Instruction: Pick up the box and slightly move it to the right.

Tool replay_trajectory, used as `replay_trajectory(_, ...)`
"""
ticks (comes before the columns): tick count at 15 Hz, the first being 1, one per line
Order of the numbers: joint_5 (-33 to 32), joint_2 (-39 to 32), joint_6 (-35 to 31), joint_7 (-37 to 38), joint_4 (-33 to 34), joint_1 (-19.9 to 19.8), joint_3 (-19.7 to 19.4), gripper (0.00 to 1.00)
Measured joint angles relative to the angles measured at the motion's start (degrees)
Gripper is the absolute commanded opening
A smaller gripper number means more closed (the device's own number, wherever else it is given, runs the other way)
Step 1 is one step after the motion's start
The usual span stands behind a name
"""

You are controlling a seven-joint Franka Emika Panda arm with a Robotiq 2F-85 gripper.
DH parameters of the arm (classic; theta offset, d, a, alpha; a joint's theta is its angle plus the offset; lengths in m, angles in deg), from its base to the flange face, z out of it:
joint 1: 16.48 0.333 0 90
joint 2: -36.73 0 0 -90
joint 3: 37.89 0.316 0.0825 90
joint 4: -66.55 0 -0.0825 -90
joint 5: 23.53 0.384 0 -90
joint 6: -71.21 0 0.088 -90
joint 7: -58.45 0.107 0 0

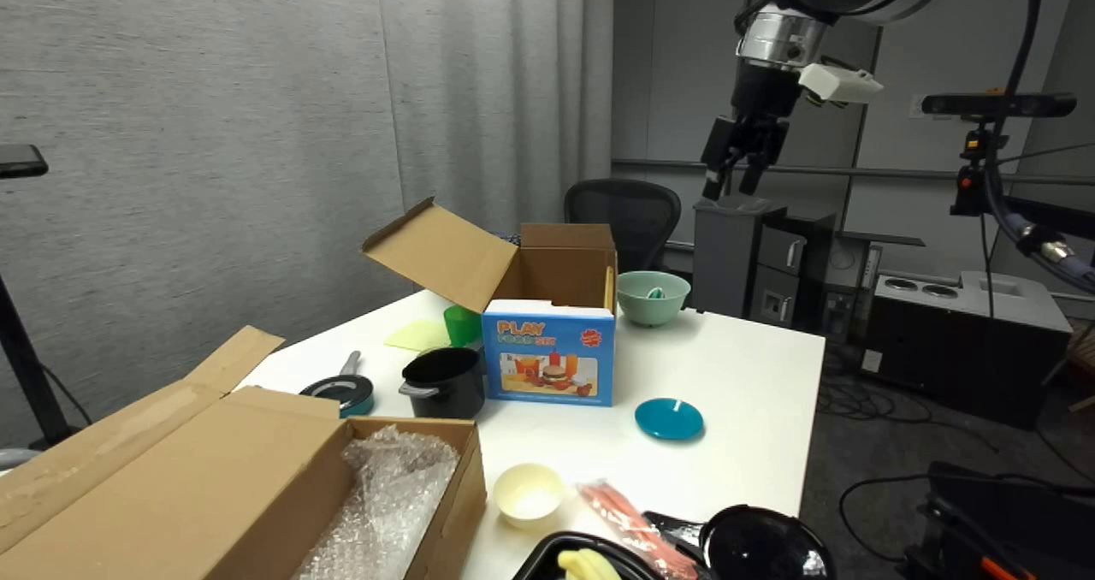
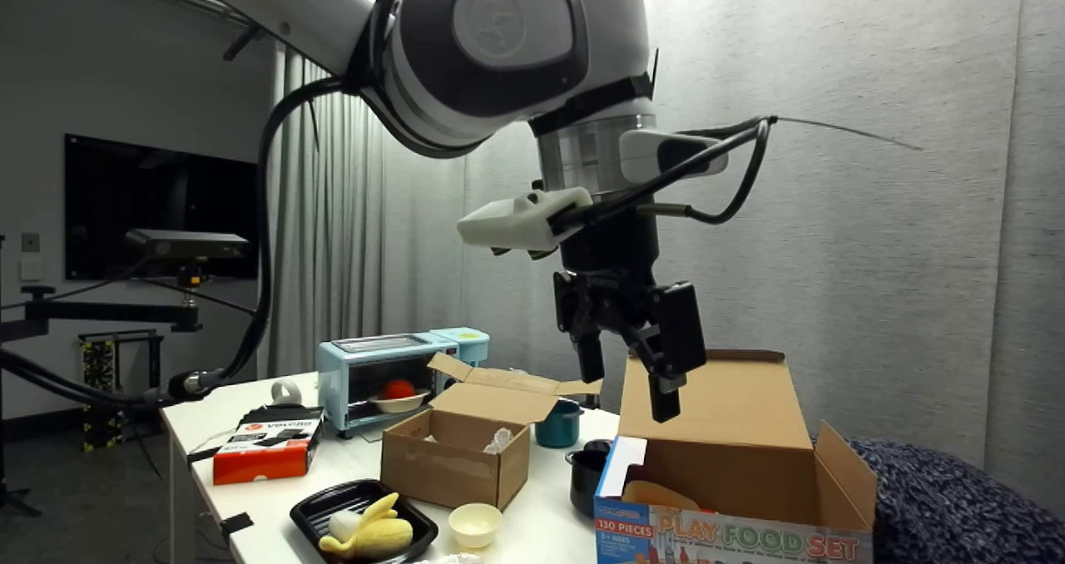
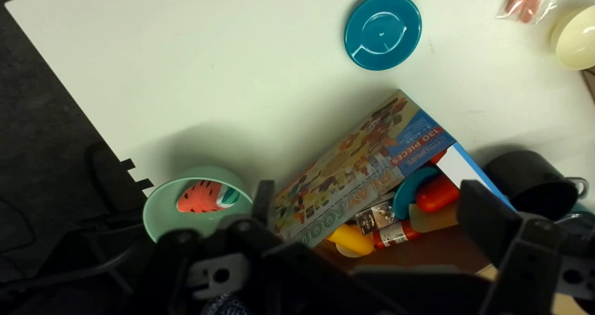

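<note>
The box (image 1: 549, 359) stands upright on the white table, with its blue printed front and brown flaps open. It also shows in an exterior view at the lower right (image 2: 732, 535) and in the wrist view (image 3: 346, 175). Toys such as a yellow piece (image 3: 351, 239), a red piece (image 3: 437, 194) and a teal plate (image 3: 409, 192) lie inside it. My gripper (image 1: 731, 186) is open and empty, well above the table. In the wrist view the box lies below and between its spread fingers (image 3: 368, 189). The box's far lower part is hidden by the gripper there.
A mint bowl (image 1: 653, 298) with a watermelon piece (image 3: 202, 196) stands beside the box. A black pot (image 1: 445, 383) is close on its other side. A teal plate (image 1: 669, 418), a cream bowl (image 1: 529, 493) and a large brown carton (image 1: 214, 469) are also on the table.
</note>
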Motion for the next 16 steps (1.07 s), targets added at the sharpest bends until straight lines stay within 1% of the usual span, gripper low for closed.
replay_trajectory(3, 0.0, -4.5, -0.9, 4.1, 2.6, 0.0, 1.7, 1.00)
replay_trajectory(8, -0.4, -12.6, -0.5, 8.2, 9.9, 0.0, 3.8, 1.00)
replay_trajectory(12, -0.6, -18.8, 0.0, 12.3, 15.7, 0.0, 4.3, 1.00)
replay_trajectory(14, -0.6, -21.5, 0.0, 15.2, 17.9, 0.0, 4.3, 1.00)
replay_trajectory(16, -0.6, -23.2, 0.0, 16.7, 19.4, 0.0, 4.3, 1.00)
